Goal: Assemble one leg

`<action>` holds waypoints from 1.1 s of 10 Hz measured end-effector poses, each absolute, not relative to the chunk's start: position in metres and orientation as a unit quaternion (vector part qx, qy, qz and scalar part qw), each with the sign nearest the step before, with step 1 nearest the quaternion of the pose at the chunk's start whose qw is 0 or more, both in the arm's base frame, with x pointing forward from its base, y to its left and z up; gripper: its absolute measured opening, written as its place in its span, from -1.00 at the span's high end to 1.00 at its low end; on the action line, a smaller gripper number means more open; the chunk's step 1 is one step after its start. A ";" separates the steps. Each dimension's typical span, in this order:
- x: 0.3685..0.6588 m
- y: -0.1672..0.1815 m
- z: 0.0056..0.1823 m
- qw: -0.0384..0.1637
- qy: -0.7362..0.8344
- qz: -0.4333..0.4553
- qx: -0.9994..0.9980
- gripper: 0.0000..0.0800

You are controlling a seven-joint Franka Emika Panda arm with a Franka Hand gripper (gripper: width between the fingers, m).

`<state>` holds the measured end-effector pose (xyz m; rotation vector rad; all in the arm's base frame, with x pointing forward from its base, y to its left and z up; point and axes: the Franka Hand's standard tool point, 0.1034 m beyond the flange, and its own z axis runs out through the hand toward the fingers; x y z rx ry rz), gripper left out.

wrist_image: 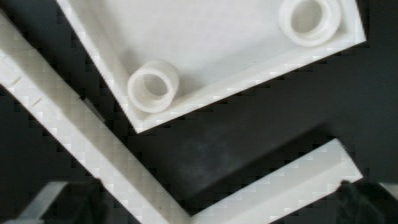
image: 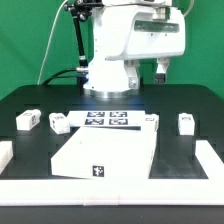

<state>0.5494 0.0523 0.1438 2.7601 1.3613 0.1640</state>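
Four legs, small white blocks with tags, lie on the black table in the exterior view: two toward its left [image: 27,121] [image: 58,122] and two toward its right [image: 150,121] [image: 185,122]. My gripper [image: 163,70] hangs high above the table at the back right, apart from all of them. In the wrist view my gripper [wrist_image: 214,208] is open and empty, with a dark fingertip [wrist_image: 59,205] at each side. No leg shows in the wrist view.
The large white square panel [image: 103,153] lies at the front middle; the wrist view shows its round corner sockets [wrist_image: 151,86]. The marker board [image: 108,118] lies behind it. White rails [image: 212,160] [wrist_image: 71,120] border the work area.
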 end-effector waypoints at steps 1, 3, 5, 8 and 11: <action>0.549 0.052 0.144 0.030 0.442 0.053 0.895 -0.63; 0.549 0.052 0.144 0.030 0.442 0.053 0.895 -0.63; 0.549 0.052 0.143 0.029 0.441 0.053 0.895 -0.63; 0.548 0.050 0.142 0.030 0.460 0.051 0.886 -0.63; 0.538 0.028 0.124 0.023 0.590 0.019 0.807 -0.63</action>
